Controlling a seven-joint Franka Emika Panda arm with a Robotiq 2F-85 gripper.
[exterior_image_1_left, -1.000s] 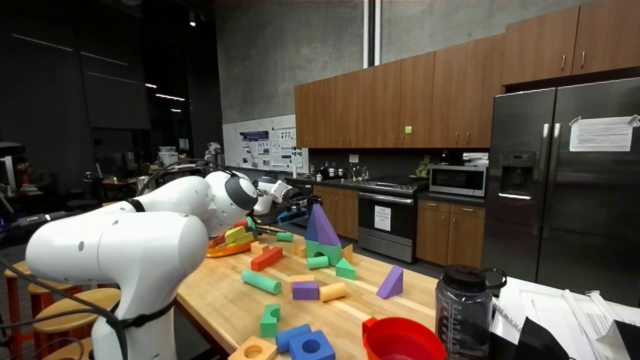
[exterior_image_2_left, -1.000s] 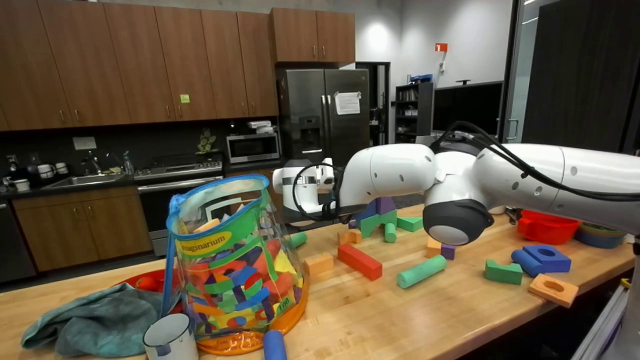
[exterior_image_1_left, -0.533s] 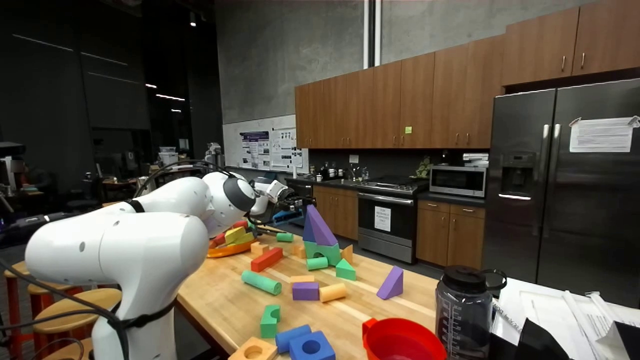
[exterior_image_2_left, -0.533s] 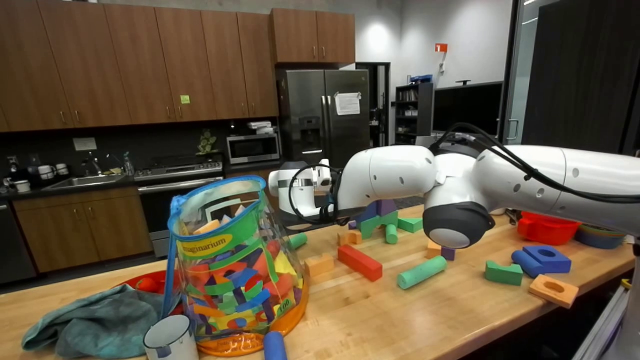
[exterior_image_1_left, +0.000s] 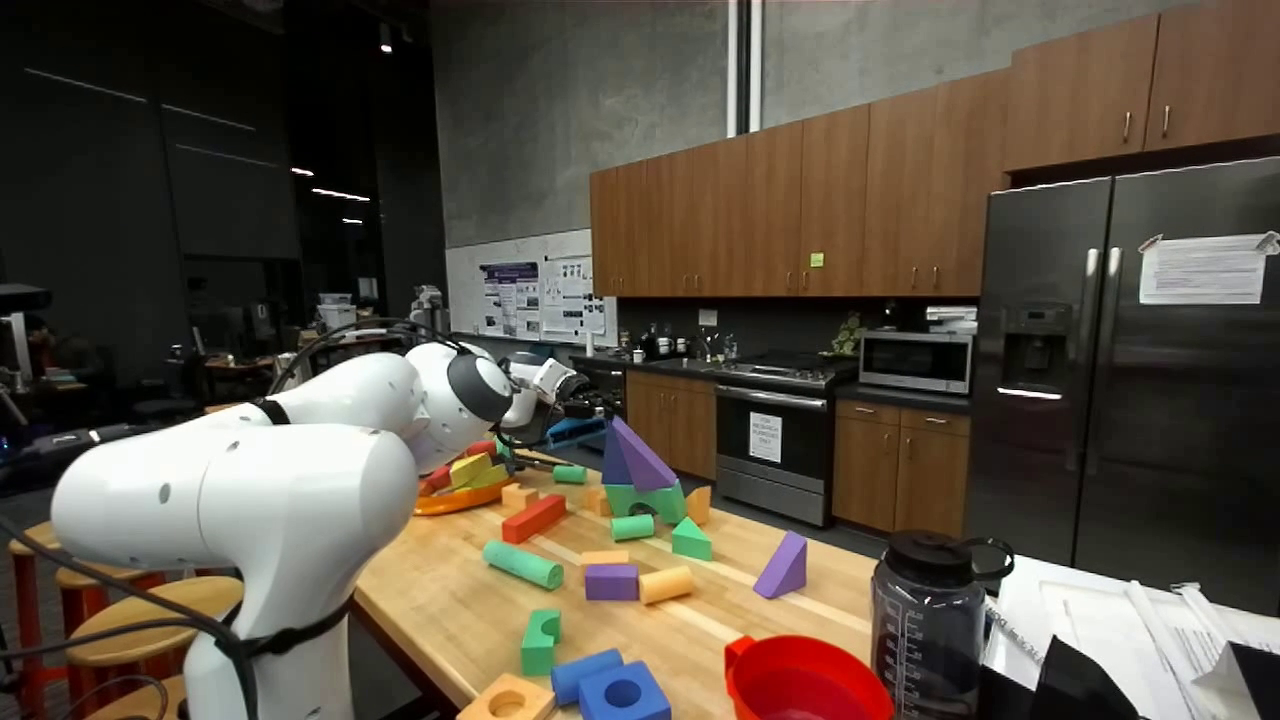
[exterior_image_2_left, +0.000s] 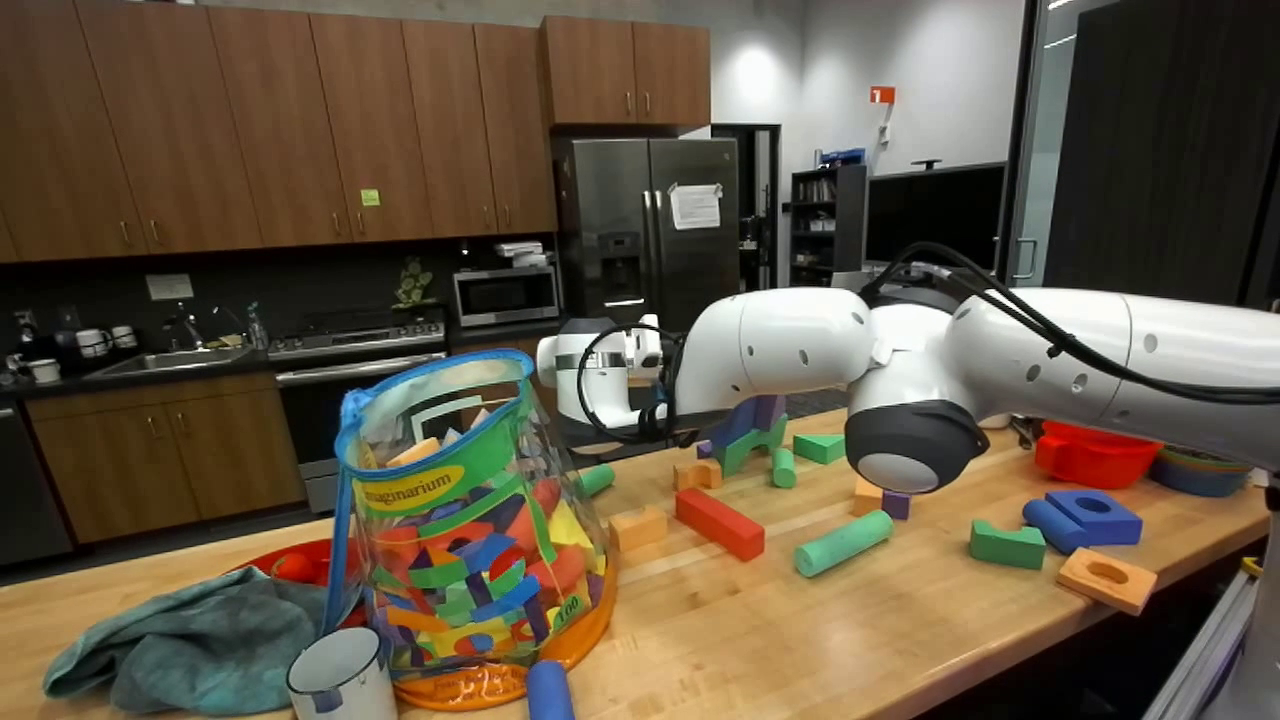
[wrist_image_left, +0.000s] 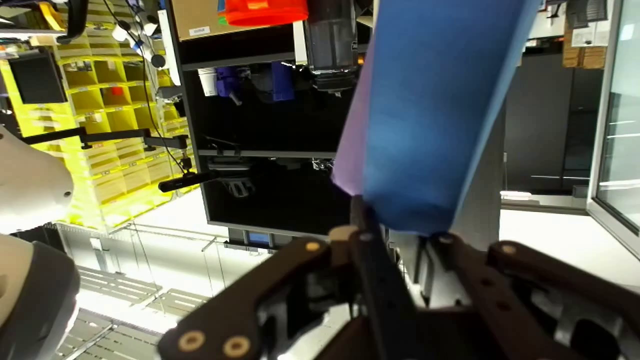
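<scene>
Item 1: gripper (wrist_image_left: 404, 222), fingertips drawn in narrow on tapered end of blue block (wrist_image_left: 430, 115), prob. pinching it.
Item 2: blue block, above green arch (exterior_image_1_left: 648, 493), looks to rest on it; purple block (exterior_image_1_left: 645, 458) alongside, seemingly touching.
Step, as judged: getting purchase on blue block. Next move calls for a firm hold & slow, small motion, since purple block could slide & green arch looks tilted in an exterior view (shaky perch, that).
Nr the base: green cyl. (exterior_image_1_left: 632, 527), green triangle (exterior_image_1_left: 691, 541), orange block (exterior_image_1_left: 699, 505), all crowding green arch.
Further off on table (exterior_image_1_left: 430, 590): red bar (exterior_image_1_left: 535, 518), red tub (exterior_image_1_left: 800, 655), bottle (exterior_image_1_left: 925, 630), clear bag (exterior_image_2_left: 500, 435) w/ many blocks.
In the way: arm (exterior_image_2_left: 780, 345) hides the fingers in an exterior view.
</scene>
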